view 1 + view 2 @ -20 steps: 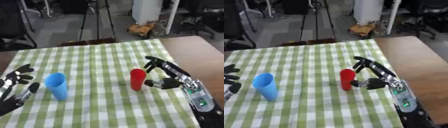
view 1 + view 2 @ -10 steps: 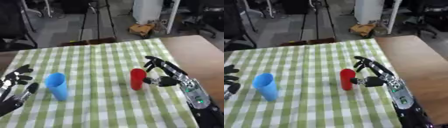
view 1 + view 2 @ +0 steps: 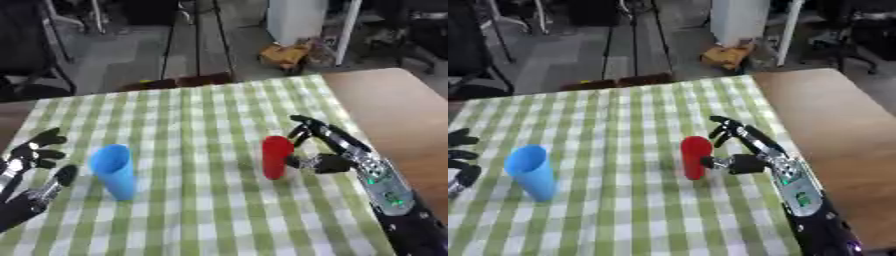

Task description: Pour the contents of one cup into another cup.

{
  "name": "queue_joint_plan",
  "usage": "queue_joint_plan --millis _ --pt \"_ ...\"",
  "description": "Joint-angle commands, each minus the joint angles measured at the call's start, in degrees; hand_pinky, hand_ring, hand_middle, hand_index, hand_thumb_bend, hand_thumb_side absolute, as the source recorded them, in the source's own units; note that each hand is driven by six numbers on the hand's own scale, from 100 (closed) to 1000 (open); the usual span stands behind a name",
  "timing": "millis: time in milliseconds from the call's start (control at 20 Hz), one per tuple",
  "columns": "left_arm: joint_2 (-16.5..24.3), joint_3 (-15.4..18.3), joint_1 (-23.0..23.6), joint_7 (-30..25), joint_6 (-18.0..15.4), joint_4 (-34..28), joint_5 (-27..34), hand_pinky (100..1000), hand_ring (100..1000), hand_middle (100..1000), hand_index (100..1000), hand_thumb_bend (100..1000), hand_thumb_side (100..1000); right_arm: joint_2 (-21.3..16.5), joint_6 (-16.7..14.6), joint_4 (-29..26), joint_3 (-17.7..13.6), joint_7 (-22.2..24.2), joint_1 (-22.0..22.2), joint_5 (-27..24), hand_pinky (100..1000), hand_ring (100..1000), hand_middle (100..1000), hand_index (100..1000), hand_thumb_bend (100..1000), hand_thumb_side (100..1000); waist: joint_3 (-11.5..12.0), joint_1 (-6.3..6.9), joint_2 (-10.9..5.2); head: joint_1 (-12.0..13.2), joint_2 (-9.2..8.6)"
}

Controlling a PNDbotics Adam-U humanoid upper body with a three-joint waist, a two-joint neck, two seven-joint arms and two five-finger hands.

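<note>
Right robot hand released, fingers spread beside upright red plastic cup, lining up a grasp for pouring.

A lab or workshop floor.
Beyond the wooden table with its green-and-white checked cloth: grey floor, black tripod legs, a white cabinet, black office chairs.

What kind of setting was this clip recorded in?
Probably a lab or workshop rather than a home. The table with a green checked cloth stands on a grey floor, with a tripod's legs behind it and a cardboard box on the floor.
</note>
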Motion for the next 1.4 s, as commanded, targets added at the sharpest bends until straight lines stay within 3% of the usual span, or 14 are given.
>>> queue_joint_plan --millis 50,200,1400 --pt "0.4 0.3 -0.9 0.0 0.0 -0.7 0.1 757 789 854 988 423 799 -0.9 -0.1 0.0 -0.5 -0.2 -1.3 0.7 986 649 692 1000 651 453 0.1 0.04 -0.48 -0.3 -0.61" --pt "0.4 0.3 -0.9 -0.1 0.0 -0.7 0.1 758 789 854 988 420 800 -0.8 -0.1 0.3 -0.6 -0.1 -1.4 1.1 986 647 690 1000 638 426 0.2 0.09 -0.35 -0.4 -0.65" --pt "0.2 0.3 -1.4 -0.1 -0.1 -0.9 0.4 759 790 854 988 408 805 1.2 0.0 0.7 0.0 -0.1 -2.7 2.1 983 623 662 1000 611 474 0.9 0.62 0.35 -1.1 -1.25"
